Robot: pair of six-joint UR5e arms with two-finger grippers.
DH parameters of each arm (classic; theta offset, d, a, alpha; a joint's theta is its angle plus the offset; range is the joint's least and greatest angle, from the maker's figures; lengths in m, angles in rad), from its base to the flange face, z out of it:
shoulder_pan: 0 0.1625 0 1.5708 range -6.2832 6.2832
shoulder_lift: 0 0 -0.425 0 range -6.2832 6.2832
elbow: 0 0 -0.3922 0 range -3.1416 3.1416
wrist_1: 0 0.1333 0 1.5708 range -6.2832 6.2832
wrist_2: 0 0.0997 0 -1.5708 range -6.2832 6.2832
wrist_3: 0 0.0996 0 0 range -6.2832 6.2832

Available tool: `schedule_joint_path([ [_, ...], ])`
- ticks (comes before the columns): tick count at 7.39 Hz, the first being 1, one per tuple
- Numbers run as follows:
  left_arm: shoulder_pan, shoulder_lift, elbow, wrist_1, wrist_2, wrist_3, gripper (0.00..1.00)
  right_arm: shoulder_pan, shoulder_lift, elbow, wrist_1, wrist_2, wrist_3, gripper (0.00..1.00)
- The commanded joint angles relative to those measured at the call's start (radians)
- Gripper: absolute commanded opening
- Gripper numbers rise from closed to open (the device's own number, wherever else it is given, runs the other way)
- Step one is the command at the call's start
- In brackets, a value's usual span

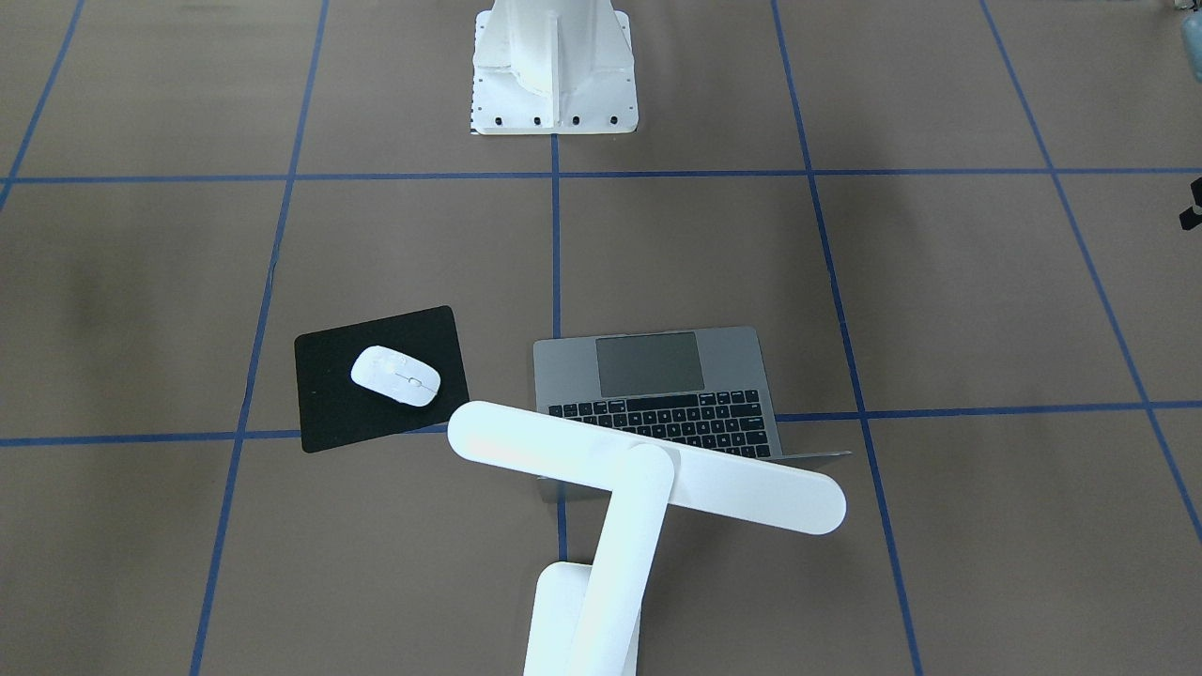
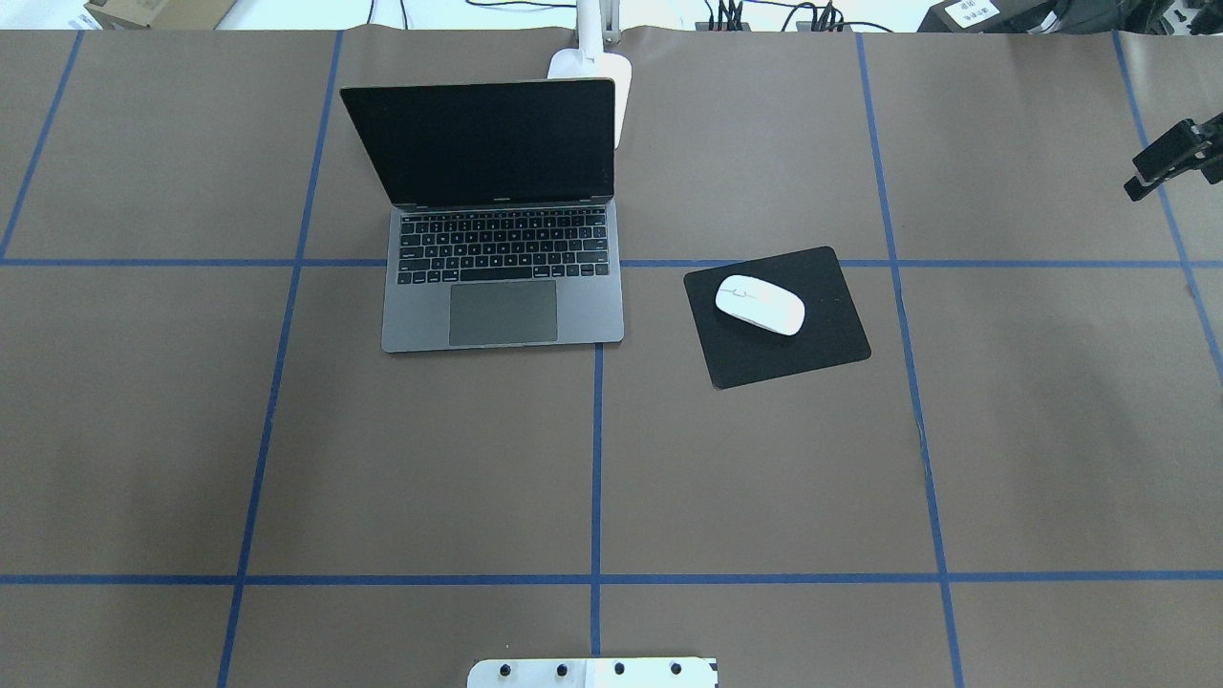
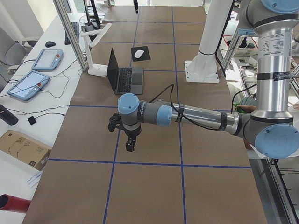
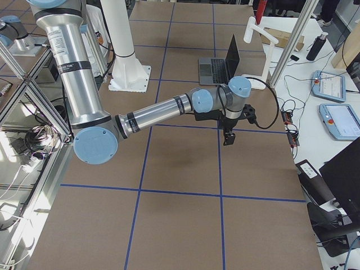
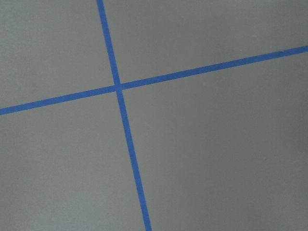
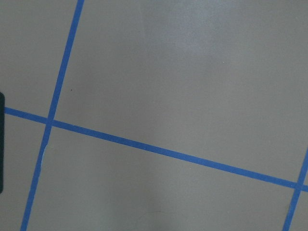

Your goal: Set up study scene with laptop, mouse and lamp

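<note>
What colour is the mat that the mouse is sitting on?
Black. The mat under the white mouse shows best in the overhead exterior view.

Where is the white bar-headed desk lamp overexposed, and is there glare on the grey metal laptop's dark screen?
Front-facing view: the white desk lamp is blown out, without surface detail. Overhead view: the grey laptop has an evenly dark screen, no glare. Right wrist view: a bright patch on the paper.

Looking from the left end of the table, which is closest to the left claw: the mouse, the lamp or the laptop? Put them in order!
1. laptop, open, nearest the left claw.
2. lamp, behind the laptop's screen, at the table's edge.
3. mouse, farthest, on the black mat.
</note>
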Motion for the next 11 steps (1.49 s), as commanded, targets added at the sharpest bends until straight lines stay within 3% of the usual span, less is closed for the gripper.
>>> schedule_joint_path([
  [1,-0.001,0.003,0.002,0.002,0.002,0.002,0.99,0.017,-0.034,0.034,0.0,0.003,0.01,0.99],
  [9,-0.003,0.006,0.014,0.02,-0.009,-0.028,1.0,0.034,-0.063,0.042,0.002,0.034,0.076,0.99],
  [11,-0.001,0.0,0.011,0.035,-0.009,-0.088,1.0,0.036,-0.126,0.042,0.078,0.034,0.076,0.99],
])
